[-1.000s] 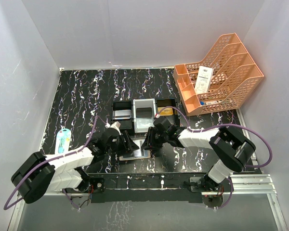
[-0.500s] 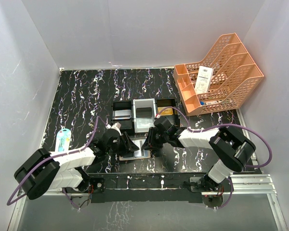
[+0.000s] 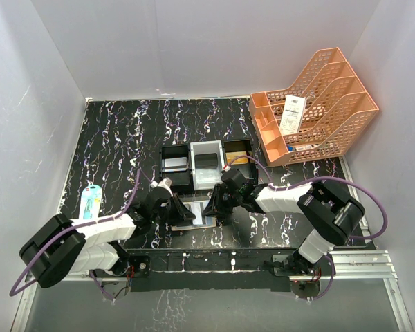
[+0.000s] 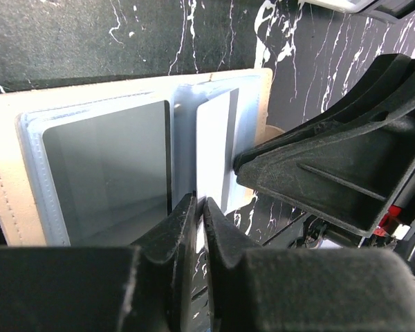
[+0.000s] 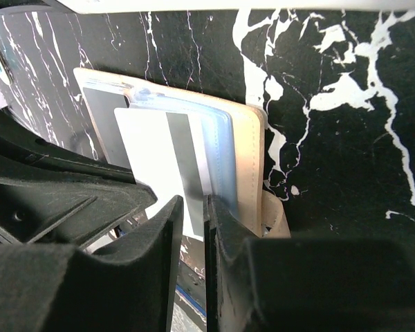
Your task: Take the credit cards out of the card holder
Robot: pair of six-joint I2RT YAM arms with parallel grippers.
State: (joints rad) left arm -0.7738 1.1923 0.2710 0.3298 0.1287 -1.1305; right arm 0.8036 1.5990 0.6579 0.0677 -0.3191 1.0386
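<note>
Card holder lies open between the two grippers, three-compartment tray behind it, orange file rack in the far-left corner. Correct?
One error: the orange file rack stands in the far-right corner, not the far-left; the top external view shows it. The rest holds: the card holder lies open between the left gripper and the right gripper, three-compartment tray behind it.

Two white-and-black arms (image 3: 100,232), looping purple cables (image 3: 373,200), matte black angular jaws
</note>
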